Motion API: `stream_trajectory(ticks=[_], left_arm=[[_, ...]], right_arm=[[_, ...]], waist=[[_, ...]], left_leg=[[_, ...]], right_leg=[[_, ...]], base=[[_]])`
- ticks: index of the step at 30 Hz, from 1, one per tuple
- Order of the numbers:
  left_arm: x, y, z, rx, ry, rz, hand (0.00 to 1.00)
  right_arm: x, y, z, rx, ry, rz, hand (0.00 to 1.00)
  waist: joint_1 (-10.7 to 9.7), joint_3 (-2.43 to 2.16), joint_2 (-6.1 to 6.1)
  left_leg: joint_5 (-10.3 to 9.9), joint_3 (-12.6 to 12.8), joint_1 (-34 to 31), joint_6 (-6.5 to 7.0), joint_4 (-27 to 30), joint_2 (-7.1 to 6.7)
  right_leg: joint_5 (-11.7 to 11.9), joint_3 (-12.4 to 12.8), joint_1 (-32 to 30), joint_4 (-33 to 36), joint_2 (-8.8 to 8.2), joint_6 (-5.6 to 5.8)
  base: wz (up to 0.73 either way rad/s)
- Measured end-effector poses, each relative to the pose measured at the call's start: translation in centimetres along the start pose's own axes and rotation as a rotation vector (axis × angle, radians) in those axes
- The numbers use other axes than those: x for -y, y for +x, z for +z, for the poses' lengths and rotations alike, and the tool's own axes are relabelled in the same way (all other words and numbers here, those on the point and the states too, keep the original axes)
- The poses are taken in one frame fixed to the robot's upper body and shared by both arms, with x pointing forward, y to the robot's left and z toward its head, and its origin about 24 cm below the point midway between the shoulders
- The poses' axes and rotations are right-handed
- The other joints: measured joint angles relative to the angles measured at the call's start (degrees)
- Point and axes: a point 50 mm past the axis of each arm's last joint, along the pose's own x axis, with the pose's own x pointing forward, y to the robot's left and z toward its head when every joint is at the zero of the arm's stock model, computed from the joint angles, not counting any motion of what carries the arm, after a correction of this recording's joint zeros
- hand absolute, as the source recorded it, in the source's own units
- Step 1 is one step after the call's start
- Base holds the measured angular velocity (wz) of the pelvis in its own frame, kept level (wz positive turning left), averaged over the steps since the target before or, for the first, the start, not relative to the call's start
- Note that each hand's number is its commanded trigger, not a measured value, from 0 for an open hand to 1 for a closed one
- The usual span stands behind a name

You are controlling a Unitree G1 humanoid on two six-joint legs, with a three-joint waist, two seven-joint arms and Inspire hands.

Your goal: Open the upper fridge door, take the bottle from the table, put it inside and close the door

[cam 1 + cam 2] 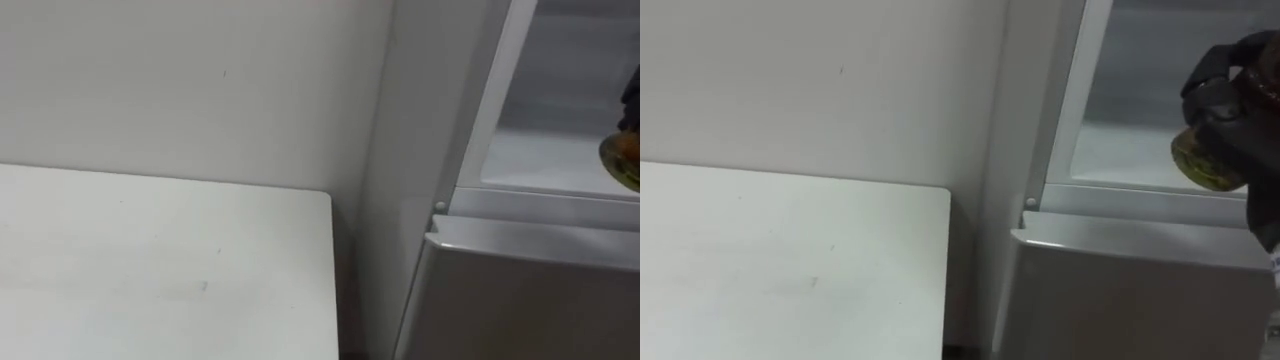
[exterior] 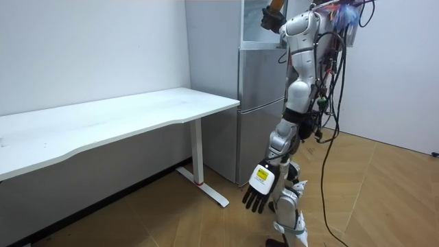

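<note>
Left eye view: flat white table top (image 1: 150, 260) near left. Tall silver-grey fridge (image 1: 520, 290) on the right w/ upper compartment open, round yellow-green bottle (image 1: 622, 160) at its opening. Room view: left hand (image 2: 258, 195) hangs by the leg, fingers loose. Right eye view: right hand (image 1: 1230, 85) curled round the bottle.

A bare test room: plain white walls, wood floor (image 2: 384, 199), white desk (image 2: 103, 123), silver fridge (image 2: 257, 103).
</note>
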Motion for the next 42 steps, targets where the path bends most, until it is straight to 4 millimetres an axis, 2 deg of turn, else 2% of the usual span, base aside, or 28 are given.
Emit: stream_trajectory(ticks=[8,13,17,20,24,26,33,42], left_arm=[[0.1,0.0,0.4,0.004,0.001,-0.010,0.00],[-0.1,0.1,1.2,0.024,-0.004,-0.001,0.00],[-0.2,0.1,1.5,0.034,0.005,0.003,0.00],[-0.4,0.1,1.7,0.040,0.024,0.010,0.00],[-0.4,0.1,1.9,0.043,0.022,-0.002,0.00],[-0.5,0.1,1.8,0.037,0.024,-0.004,0.00],[-0.5,0.1,2.1,0.044,0.024,-0.017,0.00],[-0.7,0.1,2.2,0.045,0.024,-0.009,0.00]], right_arm=[[1.3,0.1,-1.6,-0.071,-0.008,-0.082,1.00],[1.3,0.2,-1.9,-0.099,-0.015,-0.092,1.00],[0.8,1.2,-2.0,-0.100,-0.039,-0.067,1.00],[1.2,1.7,-2.1,-0.109,-0.090,-0.052,1.00],[1.5,2.2,-2.9,-0.156,-0.095,-0.057,1.00],[1.8,2.7,-3.5,-0.185,-0.083,-0.073,1.00],[1.8,3.5,-4.1,-0.208,-0.069,-0.094,1.00],[0.8,4.5,-4.9,-0.253,-0.058,-0.076,1.00]], waist=[[0.50,0.10,-1.03],[1.80,0.19,-0.88],[2.09,0.18,-0.89],[3.20,0.19,-0.95],[3.78,0.39,-1.29],[3.72,0.69,-1.84],[4.19,0.62,-1.88],[4.09,0.44,-1.76]], left_leg=[[0.00,1.07,0.00,0.02,-0.05,-0.10],[0.00,0.89,-0.07,0.03,-0.07,-0.09],[0.01,0.67,-0.74,0.03,0.02,-0.14],[0.01,0.58,-0.88,0.03,0.09,-0.09],[0.02,0.45,-0.99,0.03,-0.03,-0.10],[0.01,0.27,-1.17,0.03,0.02,-0.10],[0.02,0.08,-1.48,0.04,0.22,-0.11],[0.03,-0.36,-2.28,0.04,1.07,-0.16]], right_leg=[[-0.01,1.02,-0.72,0.23,0.20,0.01],[-0.01,0.97,-0.87,0.34,0.19,0.02],[0.00,0.53,-1.54,0.61,-0.02,0.01],[0.00,0.35,-1.55,0.62,-0.04,0.01],[-0.01,0.18,-1.56,0.64,-0.12,0.01],[-0.01,0.18,-1.64,0.65,-0.08,0.01],[-0.04,0.18,-1.95,0.61,-0.04,0.03],[-0.02,-0.17,-2.30,0.68,-0.29,0.00]], base=[[-0.06],[-0.01],[0.00],[0.00],[0.00],[0.00],[0.00],[0.00]])
